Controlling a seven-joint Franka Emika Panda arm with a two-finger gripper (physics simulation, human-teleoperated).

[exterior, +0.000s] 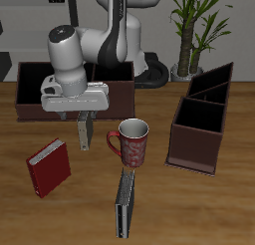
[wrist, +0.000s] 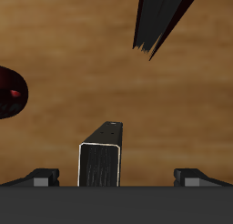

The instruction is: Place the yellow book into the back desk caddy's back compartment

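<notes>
The yellow book (exterior: 85,136) stands upright on its edge on the table, in front of the back desk caddy (exterior: 22,90). That caddy is a wide, low dark-brown box behind the arm, and the arm partly hides it. My gripper (exterior: 84,120) is right above the book and open. In the wrist view the book's top end (wrist: 100,164) sits between the fingers (wrist: 41,178), with a clear gap on each side. Neither finger touches the book.
A red patterned mug (exterior: 131,141) (wrist: 9,91) stands close beside the book. A red book (exterior: 48,167) (wrist: 164,23) lies nearer the front edge. A dark grey-black book (exterior: 124,204) is in front of the mug. A taller narrow brown caddy (exterior: 204,115) stands to the right of the mug.
</notes>
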